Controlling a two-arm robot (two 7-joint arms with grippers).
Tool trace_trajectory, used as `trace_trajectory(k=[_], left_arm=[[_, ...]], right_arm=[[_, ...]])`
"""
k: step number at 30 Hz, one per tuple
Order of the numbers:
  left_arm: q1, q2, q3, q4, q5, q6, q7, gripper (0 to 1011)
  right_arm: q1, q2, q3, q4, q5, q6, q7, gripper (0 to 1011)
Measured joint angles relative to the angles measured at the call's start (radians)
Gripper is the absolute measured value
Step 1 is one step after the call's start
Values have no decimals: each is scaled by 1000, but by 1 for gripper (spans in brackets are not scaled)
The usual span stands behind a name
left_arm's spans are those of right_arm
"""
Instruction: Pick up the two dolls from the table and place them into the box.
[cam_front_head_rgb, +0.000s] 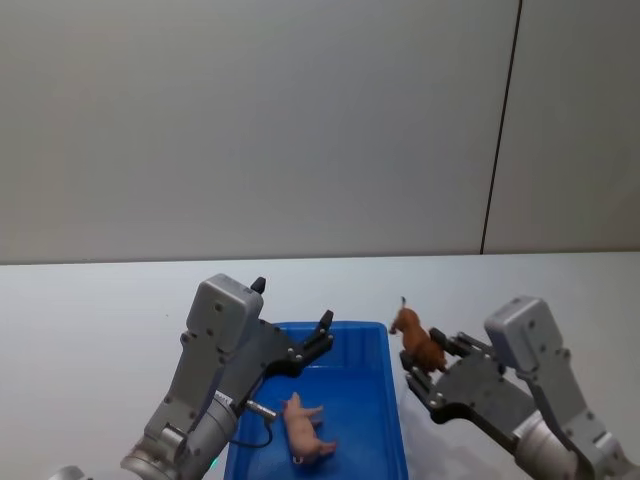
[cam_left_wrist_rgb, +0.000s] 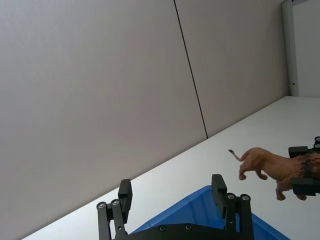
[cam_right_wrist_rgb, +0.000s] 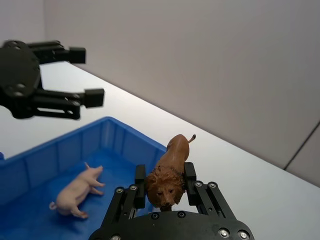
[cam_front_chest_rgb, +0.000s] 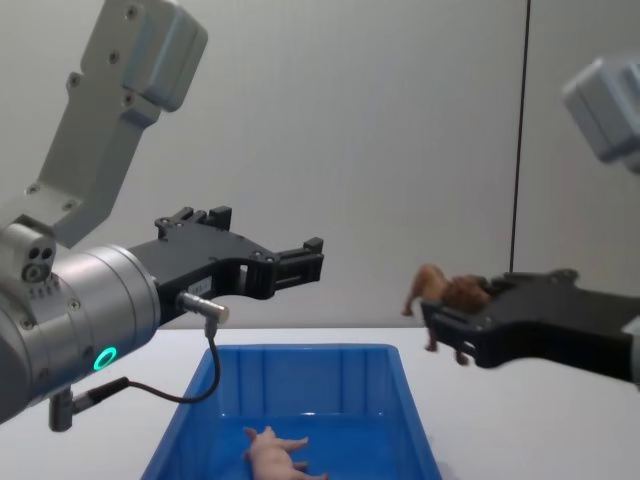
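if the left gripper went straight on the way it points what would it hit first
Probably nothing near: the left gripper points out over the box rim toward the wall. The lion in the right gripper sits off to its right, though depth is unclear.

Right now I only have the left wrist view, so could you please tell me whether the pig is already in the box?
Observer: Yes, the pig lies on its side on the floor of the box.
Operator: Thank you. Is the lion above the box?
Observer: Not quite. In the head view the right gripper holds the lion in the air just right of the box's right rim.
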Motion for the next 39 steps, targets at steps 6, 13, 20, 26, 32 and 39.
trace_trajectory(k=[6,13,20,26,32,39], left_arm=[[0,0,0,0,0,0,0,1003],[0,0,0,0,0,0,0,1003],[0,0,0,0,0,0,0,1003],[0,0,0,0,0,0,0,1003],[0,0,0,0,0,0,0,1003],[0,0,0,0,0,0,0,1003]], right_arm=[[26,-21,-9,9,1,13,41,435],[61,-56,-26,51,15,53,97,579],[80,-76,-37,84,24,76,131,794],[78,-69,-36,87,30,77,145,962],[56,-41,-24,63,36,66,147,1001],[16,13,2,23,55,54,134,1001]])
